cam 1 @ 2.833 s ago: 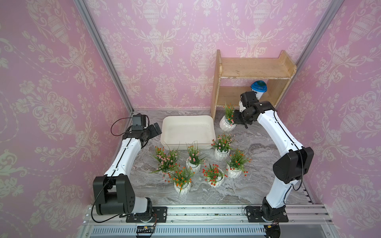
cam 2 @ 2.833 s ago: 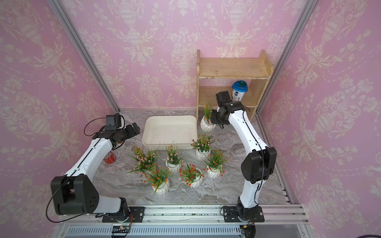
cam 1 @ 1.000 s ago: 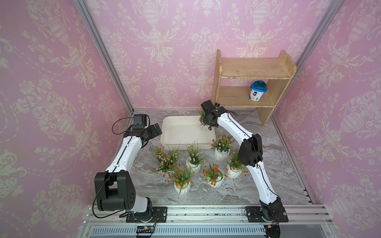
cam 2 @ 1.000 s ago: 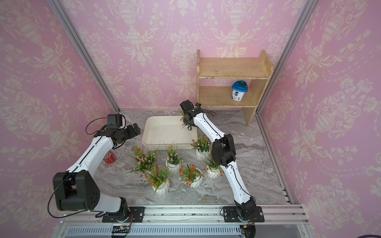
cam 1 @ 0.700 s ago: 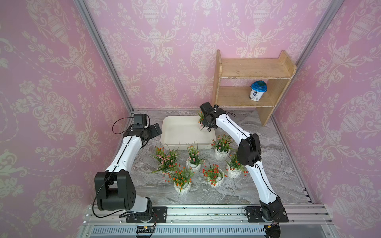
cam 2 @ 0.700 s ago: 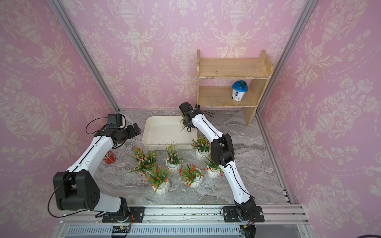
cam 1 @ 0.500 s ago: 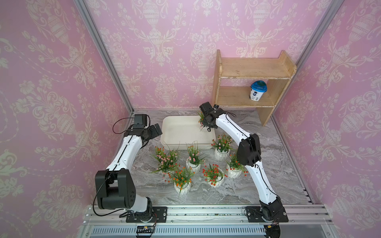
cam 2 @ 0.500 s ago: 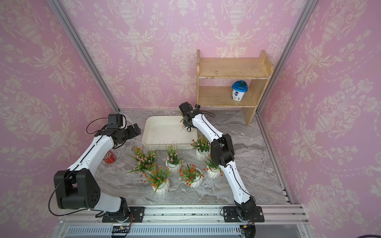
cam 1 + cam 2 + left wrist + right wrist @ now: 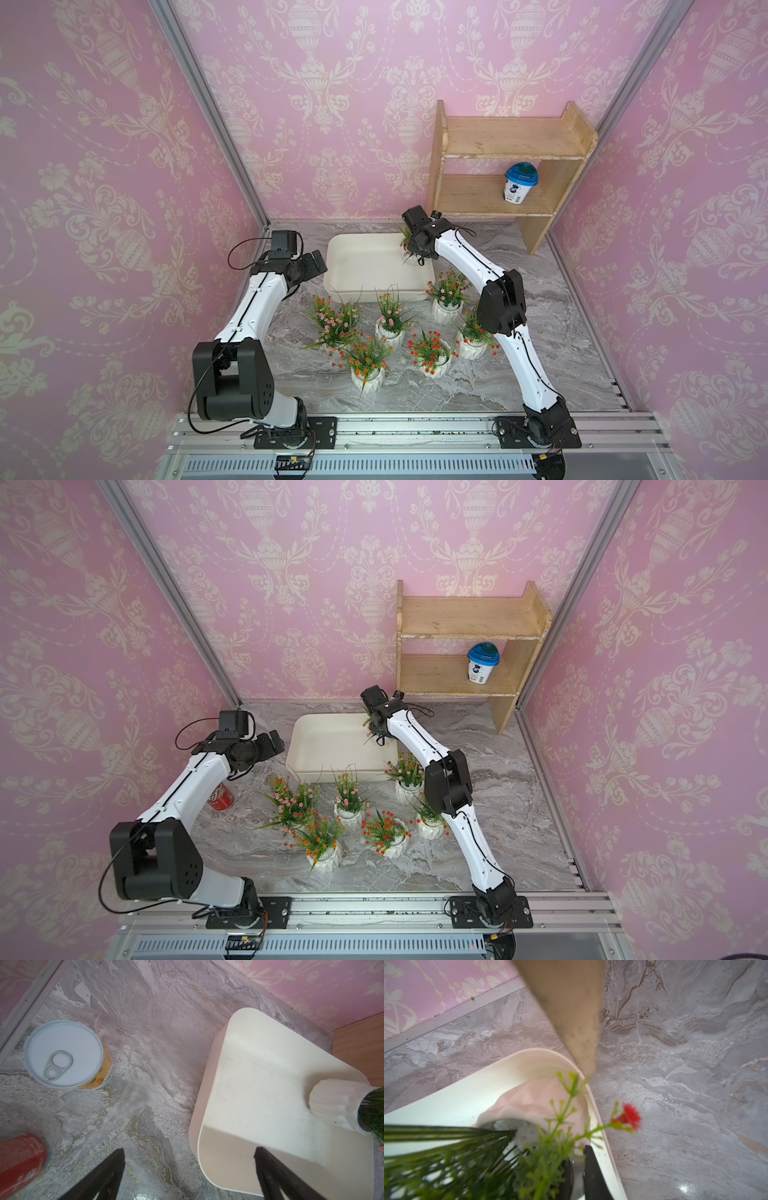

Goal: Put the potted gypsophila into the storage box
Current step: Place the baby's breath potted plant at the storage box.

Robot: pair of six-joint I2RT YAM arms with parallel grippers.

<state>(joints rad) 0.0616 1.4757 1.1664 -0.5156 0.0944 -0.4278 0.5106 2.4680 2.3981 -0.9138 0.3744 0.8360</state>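
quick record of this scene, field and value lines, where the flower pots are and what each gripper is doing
box: cream tub on the table
pot in box: one, far corner nearest the shelf
pots on table: six, in front of the box
right gripper: shut on the pot in box
left gripper: open, empty, beside the box
extras: red can, tin, cup on the shelf

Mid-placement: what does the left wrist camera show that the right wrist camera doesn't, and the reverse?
Only left wrist: a pull-tab tin, a red soda can, the open left fingers. Only right wrist: a red blossom and a right finger beside the rim of the tilted white pot. Both: that pot in a corner of the storage box, the marble tabletop, some wooden shelf.
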